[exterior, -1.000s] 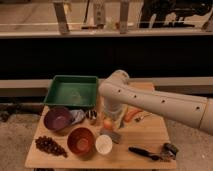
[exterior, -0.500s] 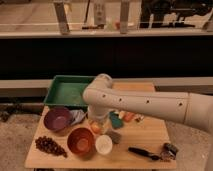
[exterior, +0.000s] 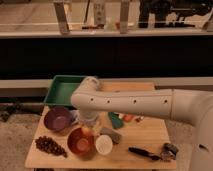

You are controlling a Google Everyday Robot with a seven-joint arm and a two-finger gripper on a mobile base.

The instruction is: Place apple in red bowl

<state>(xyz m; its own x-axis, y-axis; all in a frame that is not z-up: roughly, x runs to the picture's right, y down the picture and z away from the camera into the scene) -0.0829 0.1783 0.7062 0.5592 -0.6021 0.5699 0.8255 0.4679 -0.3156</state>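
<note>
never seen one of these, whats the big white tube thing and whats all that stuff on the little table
The big white tube is a robot arm. It reaches in from the right and bends down over a small wooden table. There is only one view, from a camera looking down at the table.

At the arm's end is the gripper, a two-finger claw. It is shut and mostly hidden under the arm. It hangs at the back rim of the red bowl and seems to hold the apple, a small yellow-orange fruit.

Also on the table are a purple bowl, a green tray, a white cup, dark grapes, a carrot and a black tool.
</note>
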